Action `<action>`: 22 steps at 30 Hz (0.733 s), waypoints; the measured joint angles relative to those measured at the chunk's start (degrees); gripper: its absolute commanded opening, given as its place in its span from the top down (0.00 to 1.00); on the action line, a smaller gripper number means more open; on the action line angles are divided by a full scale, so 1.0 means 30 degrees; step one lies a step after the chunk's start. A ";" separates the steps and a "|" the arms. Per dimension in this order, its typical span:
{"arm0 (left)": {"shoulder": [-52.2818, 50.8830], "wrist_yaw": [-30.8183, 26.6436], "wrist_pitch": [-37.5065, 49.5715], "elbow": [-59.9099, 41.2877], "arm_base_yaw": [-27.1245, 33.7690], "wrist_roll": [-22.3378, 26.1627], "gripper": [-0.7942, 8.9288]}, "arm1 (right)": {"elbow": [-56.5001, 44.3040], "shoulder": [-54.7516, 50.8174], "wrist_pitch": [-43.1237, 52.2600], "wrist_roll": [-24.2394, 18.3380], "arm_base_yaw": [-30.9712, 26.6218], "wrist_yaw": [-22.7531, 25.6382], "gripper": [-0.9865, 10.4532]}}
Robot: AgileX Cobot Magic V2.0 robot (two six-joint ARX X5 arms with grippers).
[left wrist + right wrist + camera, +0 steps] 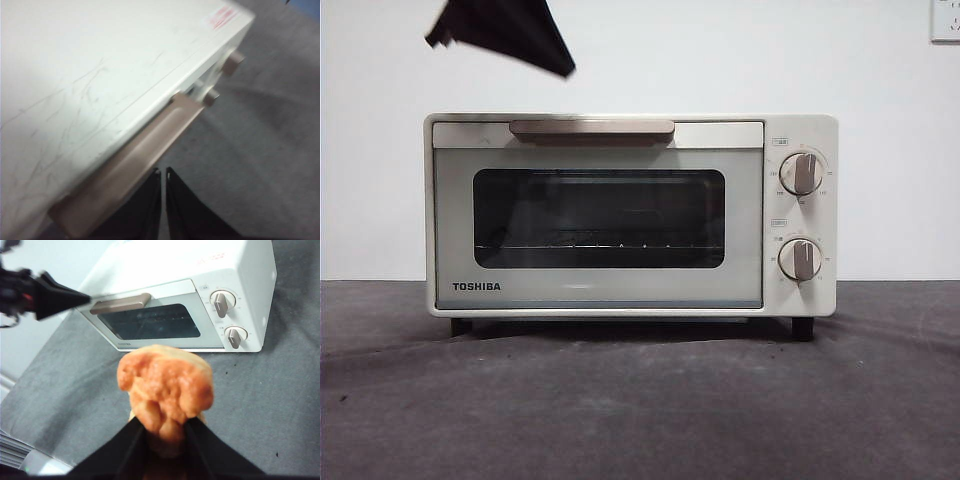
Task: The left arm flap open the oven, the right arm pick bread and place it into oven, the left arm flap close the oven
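Observation:
The cream-white TOSHIBA oven stands on the table with its door closed. Its beige bar handle runs along the top of the door. My left gripper hangs just above the oven's top left, jaws shut and empty. In the left wrist view it sits beside the handle, over the grey cloth. My right gripper is shut on the golden bread, held above the table in front of the oven. The left gripper shows there near the handle.
A dark grey cloth covers the table. Two beige knobs sit on the oven's right panel. A white wall stands behind, with a socket at the top right. The table's edge shows in the right wrist view.

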 measured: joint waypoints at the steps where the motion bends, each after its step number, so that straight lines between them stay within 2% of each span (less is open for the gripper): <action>1: 0.0248 -0.0226 0.0095 0.0000 -0.0044 0.0255 0.90 | 0.0000 -0.0051 0.0000 0.0058 0.0000 0.0000 0.85; 5: 0.0838 -0.0437 0.0648 0.0000 -0.0051 0.0998 0.90 | 0.0000 -0.0066 0.0000 0.0138 0.0000 -0.0087 0.85; 12: 0.1494 -0.1246 0.1049 0.0058 -0.0124 0.1239 0.90 | 0.0000 -0.0066 0.0000 0.0138 0.0000 -0.0109 0.85; 22: 0.1749 -0.1282 0.0321 0.0437 -0.0466 0.1413 0.90 | 0.0000 -0.0066 0.0007 0.0138 0.0000 -0.0117 0.85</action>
